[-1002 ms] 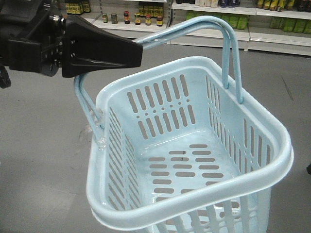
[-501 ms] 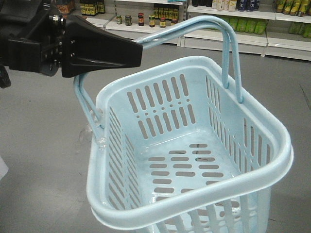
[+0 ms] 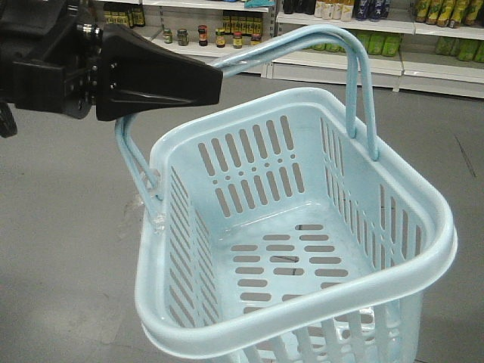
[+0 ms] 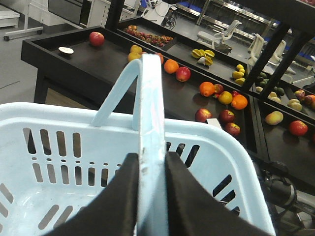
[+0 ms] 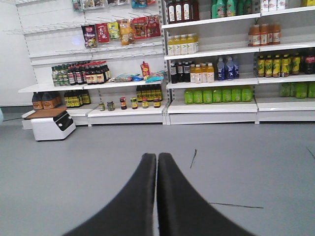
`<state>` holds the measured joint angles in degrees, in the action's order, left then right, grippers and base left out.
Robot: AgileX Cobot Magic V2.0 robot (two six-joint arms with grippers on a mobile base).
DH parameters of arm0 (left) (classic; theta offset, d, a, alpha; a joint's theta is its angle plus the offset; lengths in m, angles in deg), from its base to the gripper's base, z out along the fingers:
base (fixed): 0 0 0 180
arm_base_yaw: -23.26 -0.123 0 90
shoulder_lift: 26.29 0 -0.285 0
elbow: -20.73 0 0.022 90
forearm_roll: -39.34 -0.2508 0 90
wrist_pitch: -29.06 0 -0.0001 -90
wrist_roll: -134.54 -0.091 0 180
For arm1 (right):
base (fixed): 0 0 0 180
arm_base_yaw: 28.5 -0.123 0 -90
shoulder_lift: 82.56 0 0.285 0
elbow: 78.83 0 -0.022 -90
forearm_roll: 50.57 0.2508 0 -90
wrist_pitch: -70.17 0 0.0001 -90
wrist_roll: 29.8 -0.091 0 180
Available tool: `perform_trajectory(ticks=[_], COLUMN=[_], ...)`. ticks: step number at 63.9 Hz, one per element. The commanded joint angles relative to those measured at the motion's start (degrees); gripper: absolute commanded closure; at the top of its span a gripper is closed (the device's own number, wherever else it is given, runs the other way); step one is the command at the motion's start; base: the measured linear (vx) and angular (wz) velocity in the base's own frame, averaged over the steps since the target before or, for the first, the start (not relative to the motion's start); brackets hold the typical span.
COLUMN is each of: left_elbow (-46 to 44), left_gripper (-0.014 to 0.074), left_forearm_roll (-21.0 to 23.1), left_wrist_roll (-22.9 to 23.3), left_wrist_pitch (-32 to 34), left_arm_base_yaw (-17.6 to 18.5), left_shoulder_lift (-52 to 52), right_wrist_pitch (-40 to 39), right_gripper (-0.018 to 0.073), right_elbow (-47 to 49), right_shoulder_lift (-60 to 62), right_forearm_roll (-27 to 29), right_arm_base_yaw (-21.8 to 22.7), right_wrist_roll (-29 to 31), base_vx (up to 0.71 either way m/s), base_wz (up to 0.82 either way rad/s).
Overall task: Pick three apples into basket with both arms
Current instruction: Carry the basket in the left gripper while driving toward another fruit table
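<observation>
My left gripper (image 3: 204, 79) is shut on the hoop handles (image 4: 150, 98) of the pale blue basket (image 3: 442, 227) and holds it off the floor. In the left wrist view the left gripper (image 4: 151, 160) has a finger pressed against each side of the handles. Nothing lies on the basket's slotted floor. Several dark red apples lie on black display tables beyond the basket, among them one at the far left (image 4: 97, 38), one in the middle (image 4: 183, 73) and a close pair (image 4: 227, 116). My right gripper (image 5: 156, 156) is shut on nothing and faces the grey floor and shelves.
Oranges (image 4: 206, 88), yellow fruit (image 4: 204, 54) and greenish fruit share the black tables (image 4: 59, 64). White shelves of bottles and jars (image 5: 211, 73) line the far wall. A white box (image 5: 49, 125) stands on the floor at the left.
The shelves behind the basket have shifted a little sideways in the front view. The basket and my left gripper keep the same place in it.
</observation>
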<state>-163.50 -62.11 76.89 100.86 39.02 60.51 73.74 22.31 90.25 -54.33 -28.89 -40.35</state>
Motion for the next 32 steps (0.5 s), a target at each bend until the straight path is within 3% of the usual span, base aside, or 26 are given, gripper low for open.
perform_trajectory(ticks=[1,32], left_elbow=[-1.4,-1.4], left_gripper=[0.0603,0.0603], left_forearm_roll=[0.0,0.0], left_wrist_roll=[0.8,0.8], left_wrist_pitch=[6.6,6.6], left_arm_base_yaw=[0.1,0.1], left_shoulder_lift=[-2.0,-2.0], right_wrist_pitch=[-3.9,-3.9], right_gripper=[0.0564,0.0564], right_elbow=[-0.7,-0.7], right_shoulder_lift=[0.6,0.6], right_forearm_roll=[-0.5,-0.5], right_arm_base_yaw=[0.4,0.4], right_wrist_roll=[0.6,0.6], base_vx=[0.21,0.22], base_wz=[-0.12,-0.15])
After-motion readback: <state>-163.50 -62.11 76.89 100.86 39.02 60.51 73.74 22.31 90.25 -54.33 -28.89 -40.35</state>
